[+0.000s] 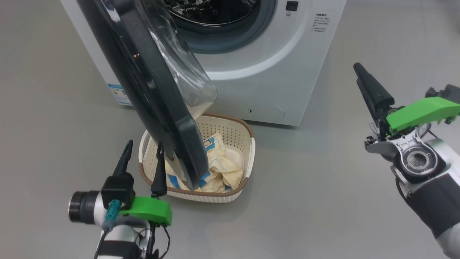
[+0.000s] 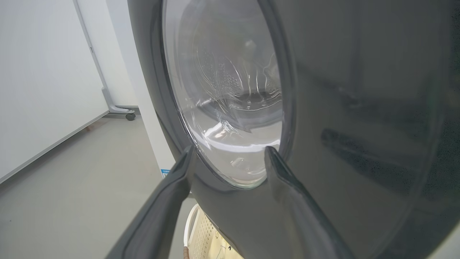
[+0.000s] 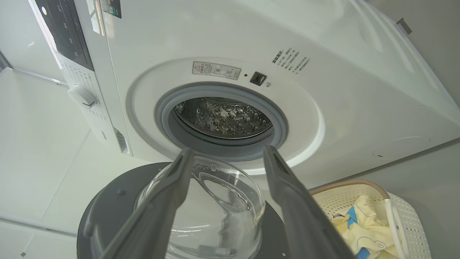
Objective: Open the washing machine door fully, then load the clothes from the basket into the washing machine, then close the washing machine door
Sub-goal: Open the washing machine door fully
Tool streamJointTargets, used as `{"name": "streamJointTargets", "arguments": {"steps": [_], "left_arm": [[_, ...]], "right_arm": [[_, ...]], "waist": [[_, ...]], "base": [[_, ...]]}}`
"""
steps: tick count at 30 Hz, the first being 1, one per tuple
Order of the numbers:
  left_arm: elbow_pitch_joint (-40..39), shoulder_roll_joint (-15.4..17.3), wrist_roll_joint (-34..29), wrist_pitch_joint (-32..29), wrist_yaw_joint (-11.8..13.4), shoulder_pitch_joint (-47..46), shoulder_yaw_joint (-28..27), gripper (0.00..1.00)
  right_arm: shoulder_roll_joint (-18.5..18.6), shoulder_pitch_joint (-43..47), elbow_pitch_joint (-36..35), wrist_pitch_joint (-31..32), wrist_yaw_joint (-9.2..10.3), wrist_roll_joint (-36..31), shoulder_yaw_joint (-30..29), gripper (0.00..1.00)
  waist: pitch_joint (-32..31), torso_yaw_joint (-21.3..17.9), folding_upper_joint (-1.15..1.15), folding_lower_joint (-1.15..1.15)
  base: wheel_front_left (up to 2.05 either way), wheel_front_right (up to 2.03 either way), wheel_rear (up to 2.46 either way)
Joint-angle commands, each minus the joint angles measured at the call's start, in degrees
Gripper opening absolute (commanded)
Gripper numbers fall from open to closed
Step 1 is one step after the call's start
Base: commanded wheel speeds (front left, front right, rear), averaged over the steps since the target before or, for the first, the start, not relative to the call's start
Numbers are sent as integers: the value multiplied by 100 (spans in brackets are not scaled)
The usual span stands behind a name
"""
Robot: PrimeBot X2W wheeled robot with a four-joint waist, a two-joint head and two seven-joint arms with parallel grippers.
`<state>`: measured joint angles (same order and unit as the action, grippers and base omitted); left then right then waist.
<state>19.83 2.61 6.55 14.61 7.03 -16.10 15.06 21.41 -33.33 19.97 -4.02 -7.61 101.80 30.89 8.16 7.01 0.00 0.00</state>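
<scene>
The washing machine (image 1: 273,72) stands open, its steel drum (image 3: 222,117) bare behind the grey seal. The washing machine door (image 1: 154,90) swings out toward me, black rim edge-on and glass bowl (image 3: 215,201) bulging, hanging over the basket (image 1: 233,122). Cream-yellow clothes (image 1: 222,165) with blue patches lie in it. My left gripper (image 1: 143,144) is open by the door's lower edge, its fingers facing the door's outer face (image 2: 359,108). Far right, my right gripper (image 1: 359,70) is raised off the floor, open and empty, and points at the drum opening (image 3: 228,149).
Grey floor surrounds the machine and basket (image 3: 402,212). A blue sticker (image 1: 118,93) marks the machine's lower left corner. In the left wrist view a white panel on a caster (image 2: 130,116) stands beyond the machine. The door overhangs the basket's left half.
</scene>
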Motion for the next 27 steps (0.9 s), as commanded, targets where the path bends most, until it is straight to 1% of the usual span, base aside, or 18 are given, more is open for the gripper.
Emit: {"name": "streamJointTargets", "arguments": {"steps": [1, 4, 6, 7, 9, 11, 13, 16, 17, 19, 24, 27], "left_arm": [[-152, 140, -69, 39, -16, -69, -229, 100], [-132, 165, -66, 39, -15, -18, -255, 100], [-122, 180, -63, 39, -15, 16, -270, 100], [-114, 186, -60, 39, -15, 35, -277, 100], [-110, 192, -50, 39, -14, 62, -292, 100], [-107, 203, -40, 39, -8, 99, -314, 100], [-112, 212, -33, 39, -3, 132, -330, 100], [-128, 224, -25, 39, -6, 176, -345, 100], [-128, 224, -25, 39, -6, 176, -345, 100], [-132, 228, -22, 39, -9, 196, -350, 100], [-145, 234, -21, 39, -11, 207, -360, 100], [-147, 237, -21, 39, -7, 212, -368, 100]], "right_arm": [[202, 60, -151, -289, 12, -302, 13, 100], [412, 168, -90, -639, 12, -854, 165, 100], [580, 209, 38, -866, 12, -1372, 247, 100], [596, 243, 91, -939, 12, -1541, 231, 100], [656, 306, 217, -1037, 12, -1935, 134, 100], [712, 359, 387, -1082, 12, -2535, 2, 100], [676, 433, 500, -1093, 12, -3172, -355, 100], [496, 665, 491, -1096, 12, -4324, -1127, 100], [496, 665, 491, -1096, 12, -4324, -1127, 100], [326, 887, 379, -1096, 12, -5168, -1664, 100], [-291, 1567, -153, -1097, 12, -6955, -2750, 100], [-696, 1970, -540, -1095, 12, -7770, -3183, 100]], "waist": [[-56, -43, 0, 0], [-135, -95, 0, 0], [-181, -131, 0, 0], [-205, -148, 0, 0], [-240, -180, 0, 0], [-281, -223, 0, 0], [-309, -262, 0, 0], [-329, -311, 0, 0], [-329, -311, 0, 0], [-334, -329, 0, 0], [-326, -338, 0, 0], [-327, -337, 0, 0]], "base": [[0, 0, 0], [0, 0, 0], [0, 0, 0], [0, 0, 0], [0, 0, 0], [0, 0, 0], [0, 0, 0], [0, 0, 0], [0, 0, 0], [0, 0, 0], [0, 0, 0], [0, 0, 0]]}}
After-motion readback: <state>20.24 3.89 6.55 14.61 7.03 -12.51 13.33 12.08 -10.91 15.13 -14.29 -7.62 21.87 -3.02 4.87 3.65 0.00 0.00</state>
